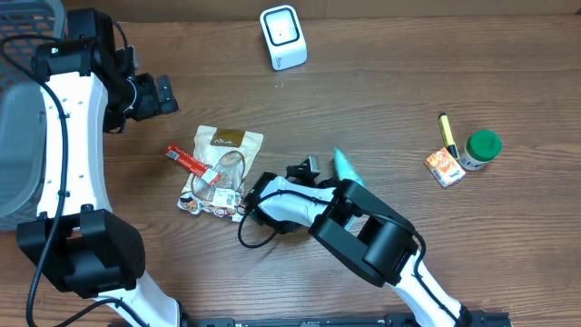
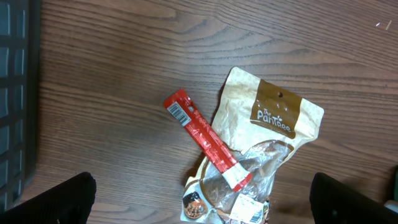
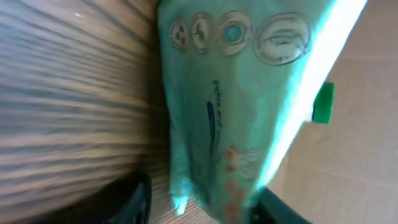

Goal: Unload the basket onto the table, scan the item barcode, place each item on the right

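Note:
A teal packet (image 3: 242, 99) stands on edge between the fingers of my right gripper (image 3: 202, 204). The jaws are open, and a gap shows between the left finger (image 3: 134, 199) and the packet. From overhead the teal packet (image 1: 346, 167) pokes out just past my right gripper (image 1: 338, 184) at mid-table. The white barcode scanner (image 1: 283, 36) stands at the far edge. My left gripper (image 2: 208, 208) hangs wide open above a brown snack pouch (image 2: 273, 124) with a red stick pack (image 2: 208, 140) lying across it. Nothing is held in it.
The brown pouch (image 1: 222, 168) and the red stick (image 1: 191, 162) lie left of the right arm. An orange box (image 1: 444, 167), a green-lidded jar (image 1: 479, 150) and a yellow marker (image 1: 447, 133) sit at the right. A grey bin (image 1: 18, 136) stands at the left edge.

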